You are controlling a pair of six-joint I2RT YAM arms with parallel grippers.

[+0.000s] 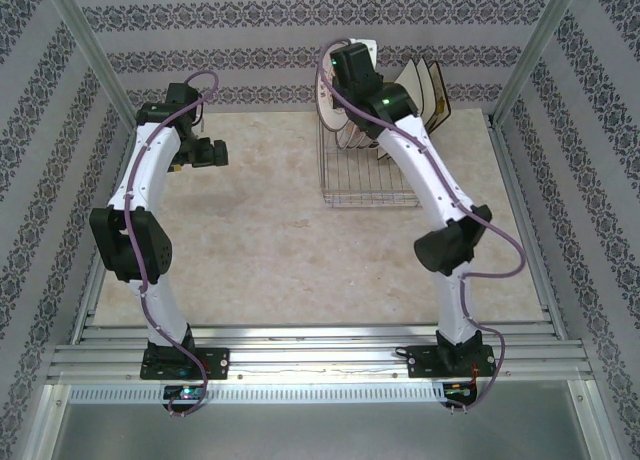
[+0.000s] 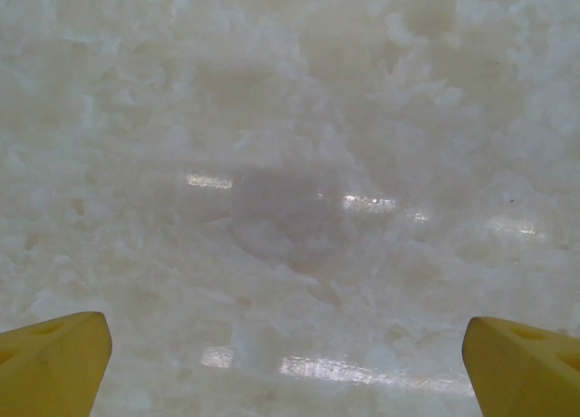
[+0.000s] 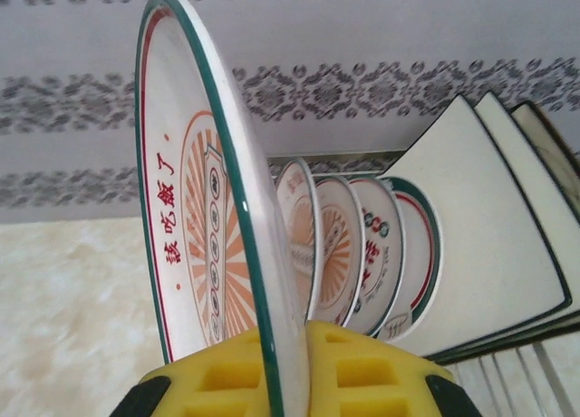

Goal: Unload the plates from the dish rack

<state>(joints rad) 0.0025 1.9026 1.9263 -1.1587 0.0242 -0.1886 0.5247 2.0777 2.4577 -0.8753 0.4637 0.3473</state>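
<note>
Right gripper (image 3: 288, 367) pinching teal-rimmed plate (image 3: 195, 208), lower rim.

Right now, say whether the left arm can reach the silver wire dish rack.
Doubtful: the open left end effector hangs aside, while the right arm leans over the silver wire dish rack gripping a teal-rimmed round plate.

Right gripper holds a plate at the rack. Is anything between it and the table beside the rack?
Nothing visible. The right gripper is shut on the teal-rimmed plate at the left end of the dish rack, and the table left of it lies bare.
</note>
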